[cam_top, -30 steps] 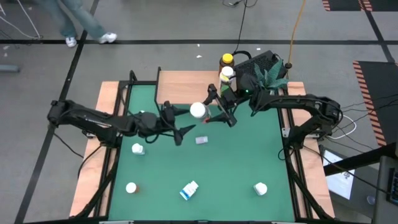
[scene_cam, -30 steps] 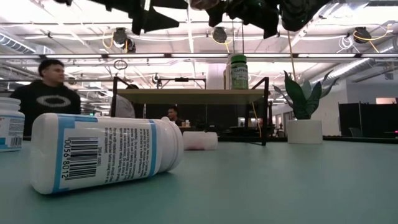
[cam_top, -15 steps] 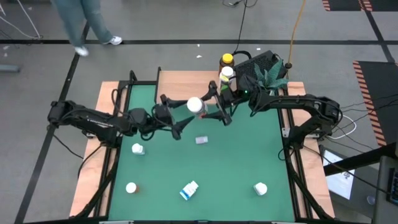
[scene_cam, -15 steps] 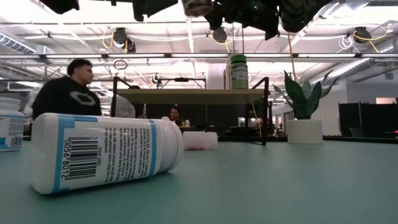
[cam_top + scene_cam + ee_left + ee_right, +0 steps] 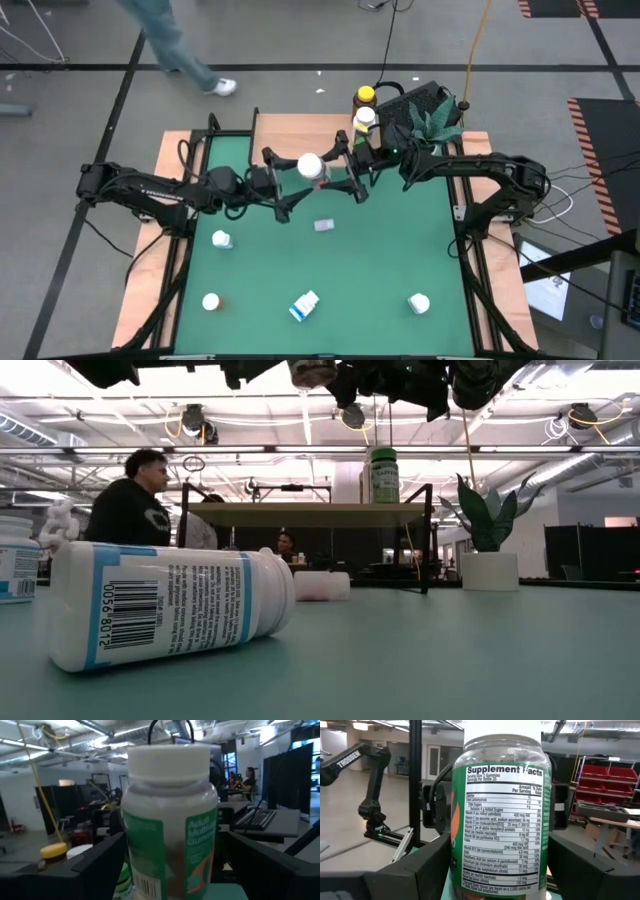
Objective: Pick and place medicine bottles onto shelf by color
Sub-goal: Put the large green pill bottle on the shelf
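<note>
A medicine bottle (image 5: 311, 165) with a green label and white cap hangs upright high over the table's far middle. My right gripper (image 5: 335, 172) is shut on it, reaching in from the right. My left gripper (image 5: 298, 182) is open and reaches in level from the left, one finger (image 5: 100, 862) on each side of the same bottle (image 5: 170, 820). The shelf (image 5: 295, 135) stands at the far edge. A green bottle (image 5: 383, 475) stands on its right end, and an amber, yellow-capped bottle (image 5: 365, 96) is just beyond. My right gripper pinches the bottle's lower body (image 5: 457, 867) between its two fingers (image 5: 425, 867), which come in about level from the table's right. The bottle stands upright, cap up, lifted well clear of the table. My left gripper: I cannot tell whether its fingers touch the bottle's sides.
Three white-capped bottles stand on the green table (image 5: 222, 239) (image 5: 211, 301) (image 5: 418, 302). A blue-and-white bottle (image 5: 305, 305) lies near the front, and a small one (image 5: 323, 226) lies at mid-table. A potted plant (image 5: 435, 120) stands at the far right. A person (image 5: 180, 40) walks past beyond the table.
My left gripper has risen and tipped up from a downward slant to about level. It swung toward the far edge until its fingers flank the bottle. The bottle has shifted a little toward the far edge as my right wrist turned.
</note>
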`<action>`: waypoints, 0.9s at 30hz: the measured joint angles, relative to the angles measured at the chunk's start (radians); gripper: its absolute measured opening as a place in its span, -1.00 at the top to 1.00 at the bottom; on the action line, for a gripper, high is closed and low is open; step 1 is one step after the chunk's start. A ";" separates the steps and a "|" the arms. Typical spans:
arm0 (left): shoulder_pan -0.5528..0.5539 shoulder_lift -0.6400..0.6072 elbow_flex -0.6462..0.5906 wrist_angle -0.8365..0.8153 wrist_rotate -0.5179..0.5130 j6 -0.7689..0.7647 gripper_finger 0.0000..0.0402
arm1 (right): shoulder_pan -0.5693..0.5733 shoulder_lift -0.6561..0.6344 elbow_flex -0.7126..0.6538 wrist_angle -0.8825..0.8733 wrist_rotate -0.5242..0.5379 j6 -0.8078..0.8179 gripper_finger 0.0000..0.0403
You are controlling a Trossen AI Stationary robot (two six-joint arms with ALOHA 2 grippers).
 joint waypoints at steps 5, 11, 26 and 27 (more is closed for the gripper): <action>0.000 0.000 0.000 0.020 0.045 0.011 -0.68 | 0.007 0.000 0.000 0.005 -0.001 0.009 -0.41; 0.012 0.039 0.000 0.043 0.069 -0.002 -0.68 | 0.033 0.000 0.000 0.008 0.009 -0.022 -0.41; 0.013 0.090 0.035 0.072 0.079 0.023 -0.68 | 0.024 -0.003 0.002 -0.031 0.017 -0.054 -0.41; 0.013 0.089 0.035 0.071 0.079 0.022 -0.68 | 0.023 -0.002 0.002 -0.032 0.019 -0.054 -0.41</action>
